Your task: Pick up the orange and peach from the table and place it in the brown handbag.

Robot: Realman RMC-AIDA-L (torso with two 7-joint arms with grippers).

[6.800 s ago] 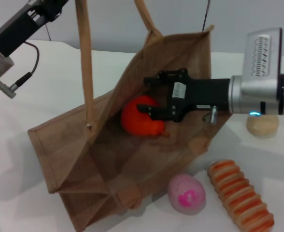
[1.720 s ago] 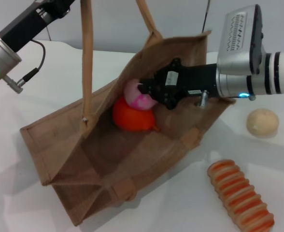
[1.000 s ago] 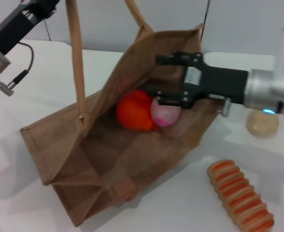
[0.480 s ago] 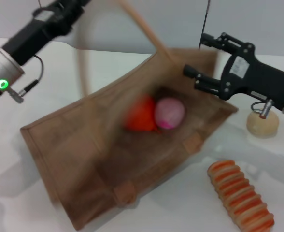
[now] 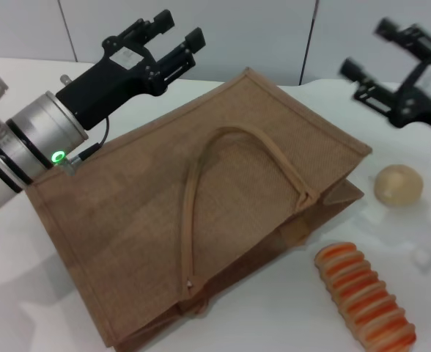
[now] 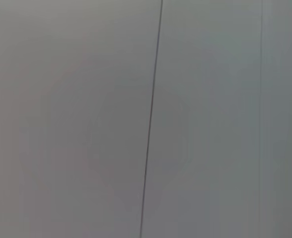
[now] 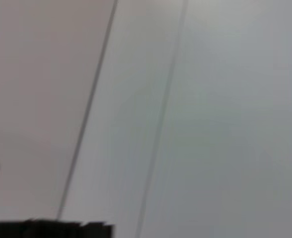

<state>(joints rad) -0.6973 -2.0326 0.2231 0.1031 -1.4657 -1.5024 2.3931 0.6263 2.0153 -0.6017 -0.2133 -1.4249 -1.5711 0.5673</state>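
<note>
Looking down, I see the handbag (image 5: 223, 213) flat on the tabletop (image 5: 289, 308), long axis diagonal; left end effector (image 5: 173, 37) nearer, right end effector (image 5: 380, 51) farther, left half open, right wide, both empty.

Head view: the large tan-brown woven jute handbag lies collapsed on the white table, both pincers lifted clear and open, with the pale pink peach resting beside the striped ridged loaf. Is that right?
Not quite. In the head view no peach is visible; beside the orange-and-cream striped ridged loaf sits a beige round lump. The jute handbag does lie collapsed, with the left pincer and right pincer lifted clear and open.
</note>
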